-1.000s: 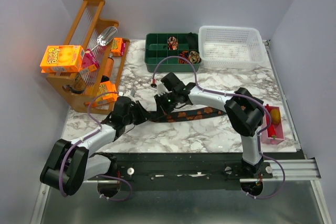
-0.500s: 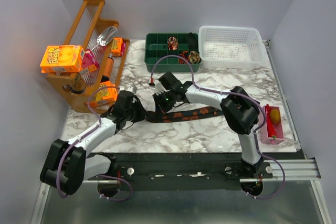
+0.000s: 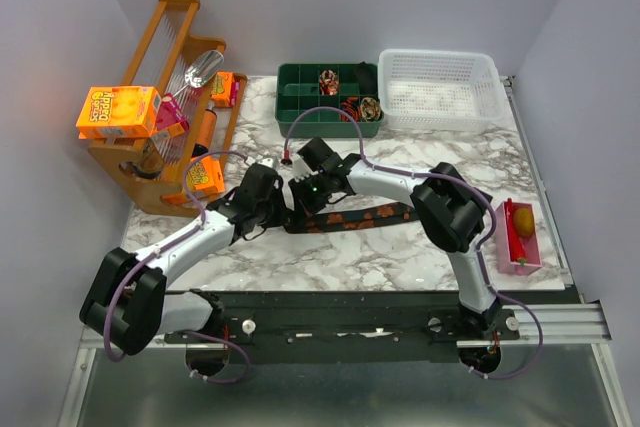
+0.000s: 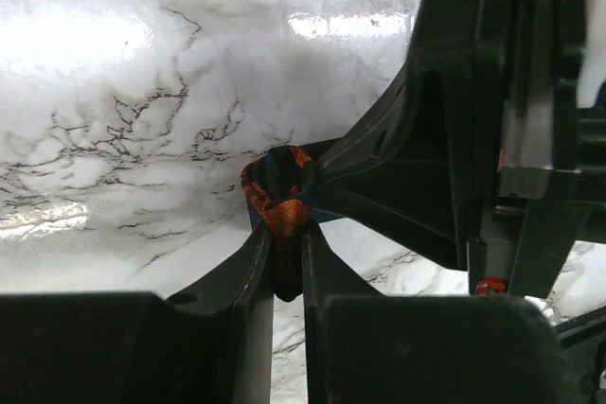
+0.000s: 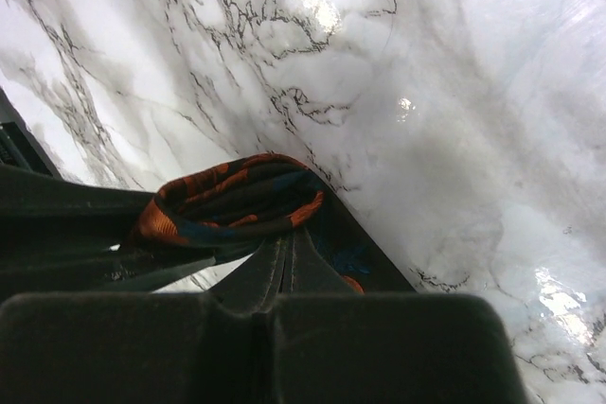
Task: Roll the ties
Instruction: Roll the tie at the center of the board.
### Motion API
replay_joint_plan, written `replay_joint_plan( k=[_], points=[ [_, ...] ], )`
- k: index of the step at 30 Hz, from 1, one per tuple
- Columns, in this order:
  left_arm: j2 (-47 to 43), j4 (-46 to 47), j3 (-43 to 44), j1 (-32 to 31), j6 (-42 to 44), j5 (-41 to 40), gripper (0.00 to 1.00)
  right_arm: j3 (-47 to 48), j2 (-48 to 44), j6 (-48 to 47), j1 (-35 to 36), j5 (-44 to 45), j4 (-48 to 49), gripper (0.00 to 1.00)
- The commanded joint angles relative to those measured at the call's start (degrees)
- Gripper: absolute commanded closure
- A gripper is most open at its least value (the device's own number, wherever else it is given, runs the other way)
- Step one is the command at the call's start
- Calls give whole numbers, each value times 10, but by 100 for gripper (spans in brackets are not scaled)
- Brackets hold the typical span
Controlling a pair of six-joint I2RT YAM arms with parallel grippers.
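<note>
**First turns made, most of the tie yet to roll**

The left pincer (image 4: 281, 238) is clamped on the tie (image 4: 279, 186), with dark cloth showing in the narrow gap between its fingers. A small navy and orange coil sits just past the tips. The right pincer (image 5: 284, 248) meets it from the other side with its fingers together. A loop of the tie curls around their tips, but I cannot tell whether any cloth is nipped between them.

Both pincers work at one spot, the tie's left end, low over the marble surface (image 5: 426, 92) and a little left of its middle. From there, the top view shows the rest of the tie running right as a flat strip under the right arm. It lies on the surface and is not yet wound.

Farther out, at the back edge, a green tray (image 3: 300, 130) holds coils (image 3: 328, 79) in some of its compartments, and I take these for finished ties. A white basket (image 3: 440, 92) stands just beside it on the right.

As I judge it, this tie is only just begun: a tight core is formed and nearly its whole length is left to roll. After that it has to go to the tray. No other flat tie shows in these views.
</note>
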Motion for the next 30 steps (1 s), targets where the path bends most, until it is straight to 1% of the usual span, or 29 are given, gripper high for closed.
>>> replay_joint_plan(
  k=[1,6,12,16,26,30],
  points=[
    [10,-15,32,-24,-5,-42,85,10,12,16,-1,-25,8,99],
    [30,-25,68,-44,-3,-63,82,-4,12,32,-1,-44,30,100],
    [55,-40,91,-69,2,-82,81,-12,12,55,-1,-67,53,100],
    [59,-41,89,-78,-3,-89,81,-12,14,60,-1,-63,57,100],
    [34,-35,79,-79,-3,-90,81,-12,28,70,-1,-71,68,100],
    [37,-52,83,-79,4,-93,81,-10,26,70,-2,-73,67,100]
  ],
)
